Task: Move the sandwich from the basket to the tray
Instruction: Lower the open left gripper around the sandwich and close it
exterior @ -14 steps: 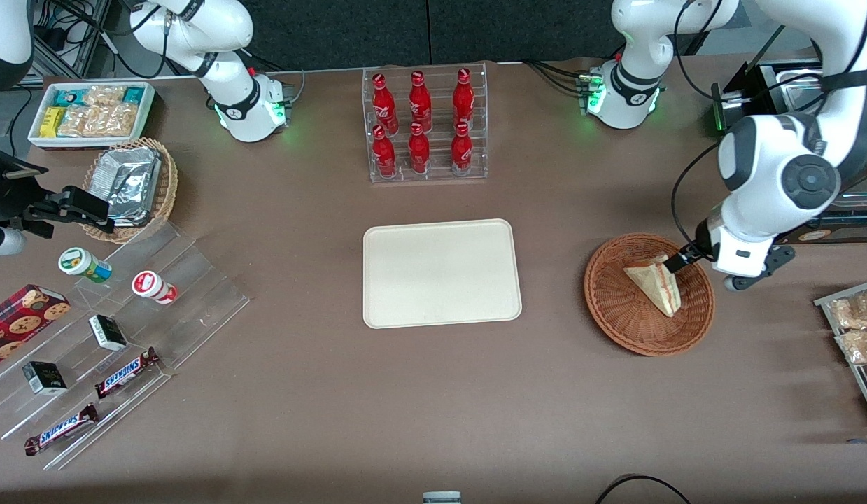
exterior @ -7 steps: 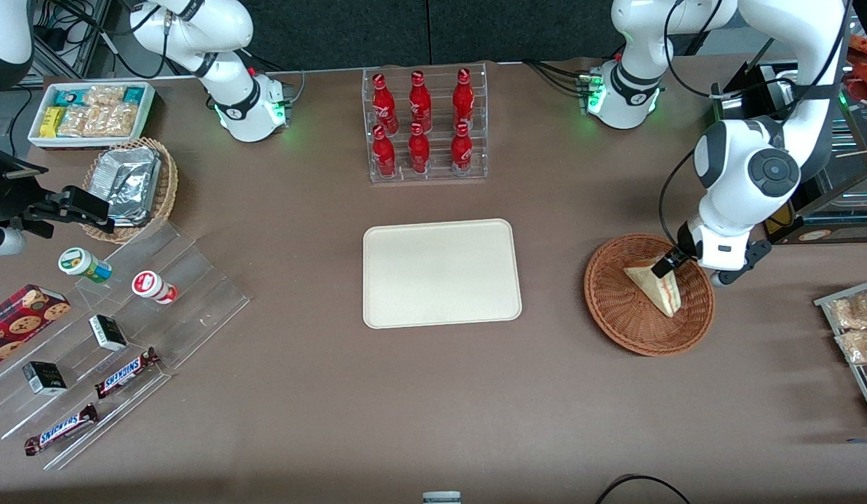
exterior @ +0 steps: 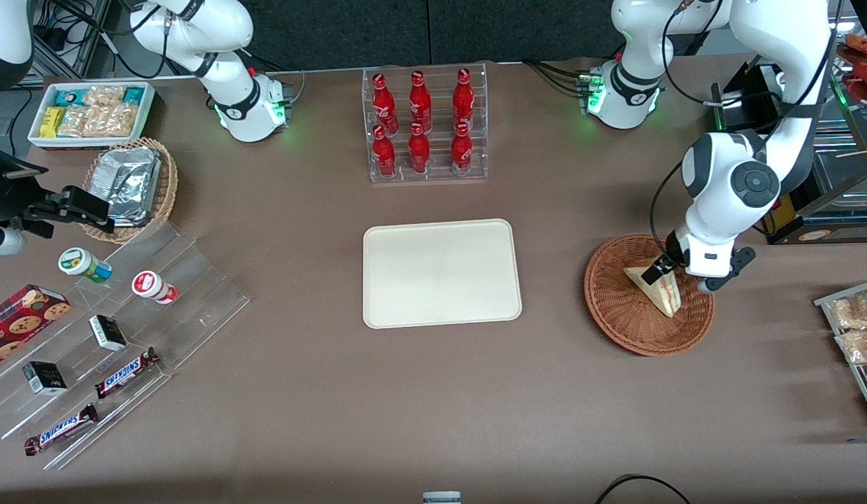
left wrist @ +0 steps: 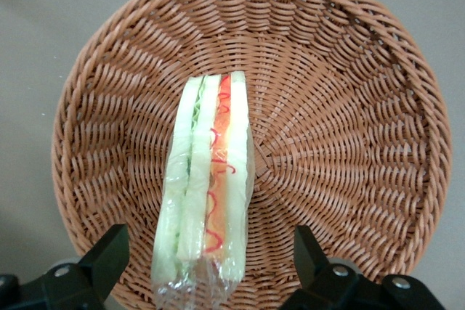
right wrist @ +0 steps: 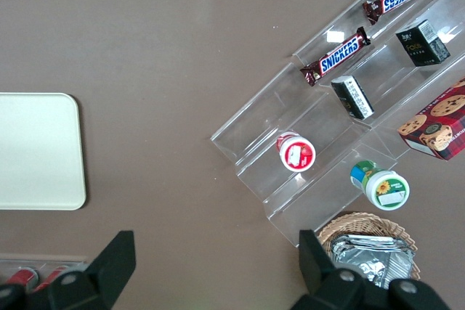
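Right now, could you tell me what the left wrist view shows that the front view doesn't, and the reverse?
Only the left wrist view shows the sandwich's cut edge close up: pale bread, green and red layers, clear wrap, with the open gripper's fingers standing apart on either side of it.

Of the two, only the front view shows the empty tray, the rack of red bottles and the arm above the basket.

Both show the sandwich lying in the basket.

Tray (right wrist: 36, 152) beside clear stepped snack rack (right wrist: 341, 107)
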Action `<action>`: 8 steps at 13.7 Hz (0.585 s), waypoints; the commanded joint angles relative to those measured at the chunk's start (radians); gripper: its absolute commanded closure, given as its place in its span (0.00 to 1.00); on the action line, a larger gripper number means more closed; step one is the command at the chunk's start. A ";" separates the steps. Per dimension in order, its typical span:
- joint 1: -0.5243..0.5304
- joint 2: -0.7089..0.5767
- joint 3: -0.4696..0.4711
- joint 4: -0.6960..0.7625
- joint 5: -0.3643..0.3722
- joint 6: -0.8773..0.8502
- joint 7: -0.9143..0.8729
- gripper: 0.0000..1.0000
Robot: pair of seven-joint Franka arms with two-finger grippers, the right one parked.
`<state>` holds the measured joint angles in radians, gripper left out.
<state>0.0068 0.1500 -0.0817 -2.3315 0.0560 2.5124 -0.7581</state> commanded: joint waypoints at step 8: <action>-0.011 0.068 0.002 -0.022 0.007 0.079 -0.046 0.29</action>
<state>0.0030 0.2198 -0.0826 -2.3344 0.0559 2.5646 -0.7799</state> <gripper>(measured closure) 0.040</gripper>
